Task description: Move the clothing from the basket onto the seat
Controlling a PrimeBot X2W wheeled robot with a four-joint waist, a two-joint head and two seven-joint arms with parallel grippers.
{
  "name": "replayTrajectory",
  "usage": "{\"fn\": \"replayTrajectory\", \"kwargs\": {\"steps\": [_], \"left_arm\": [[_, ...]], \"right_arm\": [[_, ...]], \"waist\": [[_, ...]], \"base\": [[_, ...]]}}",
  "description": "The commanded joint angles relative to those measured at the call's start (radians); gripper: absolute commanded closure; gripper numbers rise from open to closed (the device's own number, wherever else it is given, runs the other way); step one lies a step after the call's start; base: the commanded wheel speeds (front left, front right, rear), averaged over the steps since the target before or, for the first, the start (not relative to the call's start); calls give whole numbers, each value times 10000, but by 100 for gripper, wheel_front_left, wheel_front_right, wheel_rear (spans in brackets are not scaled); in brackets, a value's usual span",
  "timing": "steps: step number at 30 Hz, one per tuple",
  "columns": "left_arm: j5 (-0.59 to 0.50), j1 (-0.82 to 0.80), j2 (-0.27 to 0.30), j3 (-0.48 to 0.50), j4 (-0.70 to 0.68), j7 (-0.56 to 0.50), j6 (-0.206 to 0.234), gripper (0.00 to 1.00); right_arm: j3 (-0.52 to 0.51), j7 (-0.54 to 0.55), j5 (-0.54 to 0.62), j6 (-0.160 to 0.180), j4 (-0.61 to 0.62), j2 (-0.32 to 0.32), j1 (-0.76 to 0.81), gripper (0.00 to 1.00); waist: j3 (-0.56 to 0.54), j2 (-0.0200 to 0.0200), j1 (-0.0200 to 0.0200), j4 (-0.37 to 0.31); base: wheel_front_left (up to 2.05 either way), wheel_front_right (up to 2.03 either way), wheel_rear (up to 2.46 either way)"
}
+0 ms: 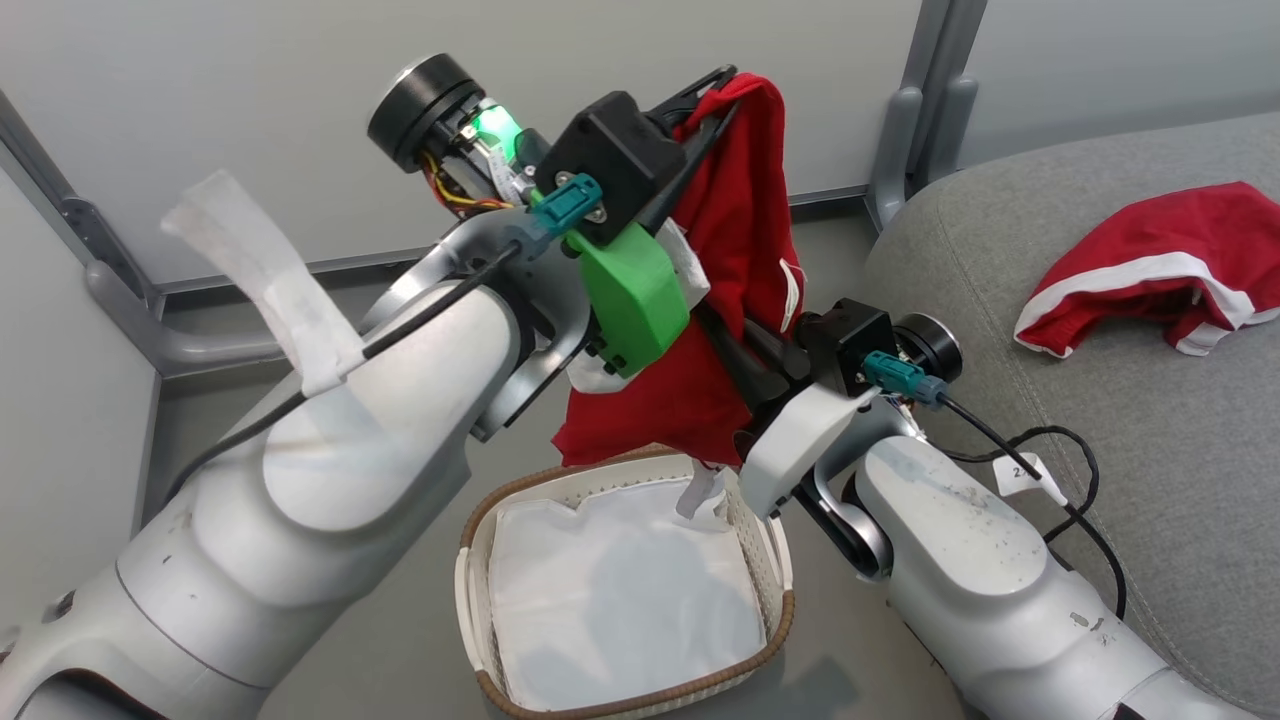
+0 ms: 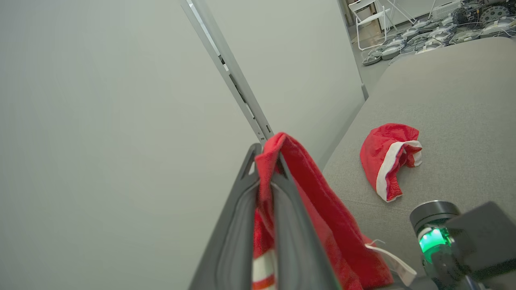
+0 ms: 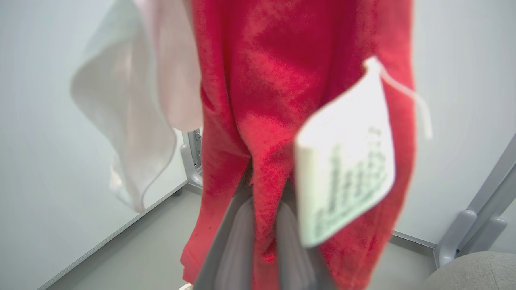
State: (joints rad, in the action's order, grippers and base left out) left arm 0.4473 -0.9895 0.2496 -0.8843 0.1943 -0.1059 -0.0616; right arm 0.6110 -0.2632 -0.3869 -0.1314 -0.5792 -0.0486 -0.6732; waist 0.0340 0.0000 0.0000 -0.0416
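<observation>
One limp red garment [image 1: 740, 230], seemingly fleecy.

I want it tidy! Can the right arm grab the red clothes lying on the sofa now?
Probably not yet: its right gripper is shut on the hanging red garment. Otherwise the red clothes on the seat lie unblocked.

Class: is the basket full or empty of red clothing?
Empty: the basket shows just its white lining; the red garment hangs above it.
</observation>
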Motion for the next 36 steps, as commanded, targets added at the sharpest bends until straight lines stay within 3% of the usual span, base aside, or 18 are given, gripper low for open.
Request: {"fn": "replayTrajectory", "kwargs": {"steps": [1, 4, 6, 7, 8, 20, 36], "left_arm": [[152, 241, 144, 86, 77, 21, 124, 100], [288, 524, 365, 252, 306, 144, 240, 99], [480, 784, 483, 402, 527, 235, 324, 57], [603, 960, 547, 479, 652, 306, 365, 18], [667, 1074, 606, 521, 737, 385, 386, 0], [1316, 3170, 1002, 808, 1520, 2138, 535, 0], [1522, 5134, 829, 610, 1406, 3332, 934, 0]], "right_arm": [[1, -24, -57, 14, -27, -32, -46, 100], [37, -24, -106, 14, 8, -35, 6, 100], [-26, -24, -126, 14, 41, -35, 73, 100], [-67, -24, -143, 14, 74, -32, 110, 100], [-130, -24, -127, 14, 97, -35, 133, 100], [-1730, -24, 818, 14, 96, -34, 461, 100], [-3516, -24, 2017, 14, 372, -34, 1124, 100]], "waist": [[24, 0, 0, -36], [63, 0, 0, -131], [88, 0, 0, -207], [104, 0, 0, -253], [117, 0, 0, -286], [297, 0, 0, -575], [483, 0, 0, -1090]], "base": [[0, 0, 0], [0, 0, 0], [0, 0, 0], [0, 0, 0], [0, 0, 0], [0, 0, 0], [0, 0, 0]]}}
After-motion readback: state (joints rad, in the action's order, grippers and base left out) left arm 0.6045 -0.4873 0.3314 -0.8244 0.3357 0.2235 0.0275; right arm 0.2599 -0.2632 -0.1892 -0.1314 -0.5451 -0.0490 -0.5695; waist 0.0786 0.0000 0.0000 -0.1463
